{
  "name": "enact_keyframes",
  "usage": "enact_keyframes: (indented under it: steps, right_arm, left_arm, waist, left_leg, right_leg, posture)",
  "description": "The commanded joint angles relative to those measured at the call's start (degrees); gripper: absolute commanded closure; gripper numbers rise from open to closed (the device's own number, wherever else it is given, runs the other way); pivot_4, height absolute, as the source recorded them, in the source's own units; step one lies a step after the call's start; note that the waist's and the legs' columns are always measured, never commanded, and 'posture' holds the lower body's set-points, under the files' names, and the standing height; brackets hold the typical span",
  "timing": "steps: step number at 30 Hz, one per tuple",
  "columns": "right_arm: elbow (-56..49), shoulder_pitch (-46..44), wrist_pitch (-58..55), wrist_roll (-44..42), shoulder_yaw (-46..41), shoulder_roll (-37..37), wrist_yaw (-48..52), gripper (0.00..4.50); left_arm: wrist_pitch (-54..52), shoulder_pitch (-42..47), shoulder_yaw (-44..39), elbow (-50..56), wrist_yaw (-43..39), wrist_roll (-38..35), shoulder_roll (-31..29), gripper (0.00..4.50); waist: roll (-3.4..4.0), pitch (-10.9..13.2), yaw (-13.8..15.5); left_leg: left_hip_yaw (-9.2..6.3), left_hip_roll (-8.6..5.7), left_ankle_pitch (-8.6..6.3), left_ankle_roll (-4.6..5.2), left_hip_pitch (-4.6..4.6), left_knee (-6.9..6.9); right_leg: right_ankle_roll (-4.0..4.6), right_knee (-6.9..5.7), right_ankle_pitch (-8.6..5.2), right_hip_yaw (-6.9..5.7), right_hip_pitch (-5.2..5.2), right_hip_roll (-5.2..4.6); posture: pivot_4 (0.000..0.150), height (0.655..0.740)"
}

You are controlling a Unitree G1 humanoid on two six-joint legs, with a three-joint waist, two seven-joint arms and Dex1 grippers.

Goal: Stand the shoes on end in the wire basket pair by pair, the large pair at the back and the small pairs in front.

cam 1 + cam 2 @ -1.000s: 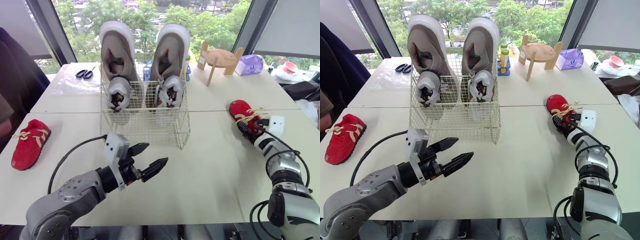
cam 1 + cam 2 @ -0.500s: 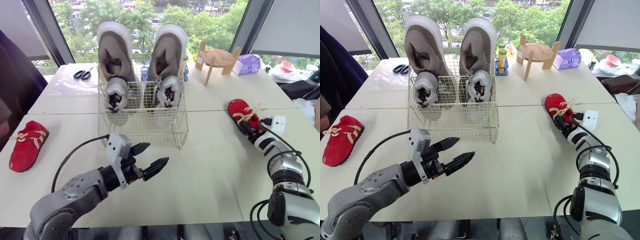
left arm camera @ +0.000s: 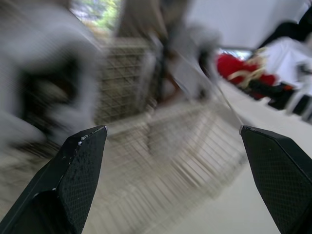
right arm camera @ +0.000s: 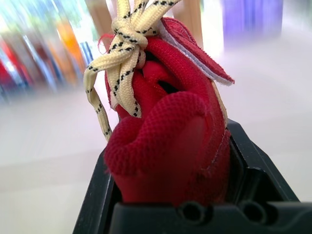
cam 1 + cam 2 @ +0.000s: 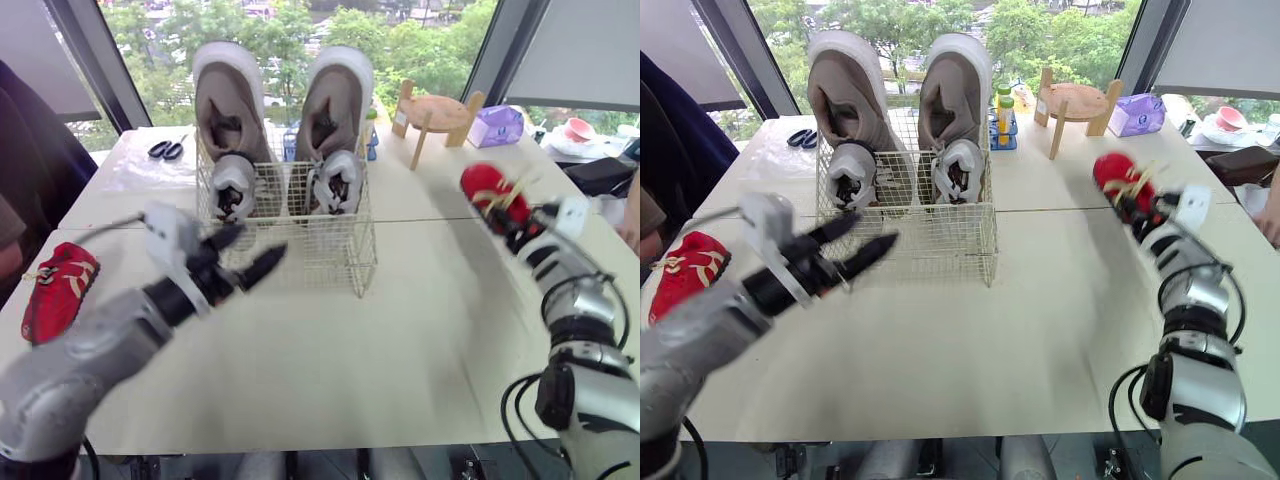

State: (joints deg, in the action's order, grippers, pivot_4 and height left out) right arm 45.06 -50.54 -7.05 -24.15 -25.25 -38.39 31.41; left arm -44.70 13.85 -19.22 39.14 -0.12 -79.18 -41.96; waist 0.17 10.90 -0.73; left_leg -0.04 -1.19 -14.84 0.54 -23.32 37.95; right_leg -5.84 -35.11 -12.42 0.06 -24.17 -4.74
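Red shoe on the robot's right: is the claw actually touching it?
Touching. The right wrist view shows the red shoe pressed between the black fingers of the right gripper.

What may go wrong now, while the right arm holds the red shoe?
The right end effector grips the red shoe by its heel end alone, so it may slip or twist. Its loose laces might snag the wire basket rim. The open left end effector hovers close to the basket's front wall and may catch the wires.

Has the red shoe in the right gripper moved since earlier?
Yes. The red shoe, in the right gripper, has risen from the table toward the wooden stool.
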Motion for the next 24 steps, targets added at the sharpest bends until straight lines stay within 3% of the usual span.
enact_keyframes:
  steps: [1, 4, 10, 17, 24]
  right_arm:
    - [-11.9, -8.3, -3.2, -4.5, 0.0, -3.3, 4.3, 2.97]
    - [-18.9, -14.4, -7.5, -7.8, 1.9, -4.6, 9.1, 2.97]
    - [-33.3, -22.4, -17.2, -14.6, 9.8, -3.7, 21.1, 2.97]
    - [-38.1, -24.8, -10.3, -9.0, 18.9, -3.1, 32.1, 2.97]
    - [-42.4, -23.2, -6.2, -7.8, 21.5, 0.3, 35.3, 2.97]
  left_arm:
    - [3.3, 5.4, -6.1, -5.5, -2.1, -17.7, -1.2, 0.00]
    - [5.5, 12.0, -9.4, -12.3, -0.8, -26.2, -2.9, 0.00]
    - [7.8, 26.2, -8.8, -22.1, -0.6, -30.1, -4.0, 0.00]
    - [1.0, 33.4, -5.4, -28.8, -2.2, -33.8, -4.0, 0.00]
    - [-9.2, 39.2, -2.4, -33.8, -5.4, -33.8, -4.3, 0.00]
  waist:
    - [-0.01, 0.0, 0.1]
    - [-0.13, 0.0, 0.1]
    - [-0.18, 0.1, 0.1]
    - [-0.46, 0.1, 0.2]
    - [-0.52, 0.1, 0.1]
  left_leg:
    - [0.00, 0.00, 0.01, -0.02, -0.19, 0.01]
    - [-0.14, 0.07, 0.01, -0.03, -0.20, -0.03]
    - [-0.09, 0.03, 0.02, -0.02, -0.19, -0.02]
    - [-0.10, 0.00, 0.03, -0.05, -0.19, 0.03]
    - [-0.11, 0.01, 0.04, -0.08, -0.19, 0.00]
  right_leg:
    - [-0.13, -0.05, 0.08, -0.01, -0.24, 0.00]
    - [-0.14, -0.06, 0.08, -0.15, -0.26, 0.04]
    - [-0.14, -0.07, 0.08, -0.14, -0.24, 0.04]
    - [-0.16, -0.08, 0.09, -0.14, -0.21, 0.01]
    - [-0.17, -0.13, 0.09, -0.14, -0.26, 0.04]
  posture:
    - [0.150, 0.7400]
    - [0.150, 0.7400]
    - [0.150, 0.7400]
    - [0.150, 0.7400]
    - [0.150, 0.7400]
